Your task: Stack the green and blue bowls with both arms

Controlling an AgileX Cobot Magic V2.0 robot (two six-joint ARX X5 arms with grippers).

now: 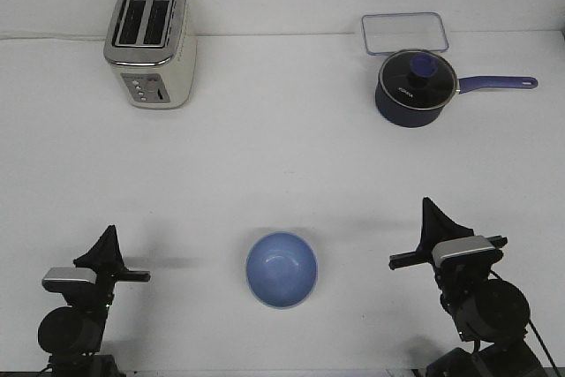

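The blue bowl [281,269] sits upright on the white table near the front edge, midway between the two arms, with nothing in it. The green bowl is out of view. My left gripper [106,246] hovers low at the front left, well to the left of the blue bowl. At the front right, my right gripper [433,222] is about as far from the bowl on its other side. Neither gripper touches the bowl. From behind, the fingers show only as dark wedges, so their gap is hidden.
A cream two-slot toaster [148,43] stands at the back left. A dark navy saucepan [413,87] with a glass lid is at the back right, its handle pointing right. A clear rectangular container [402,33] lies just behind the saucepan.
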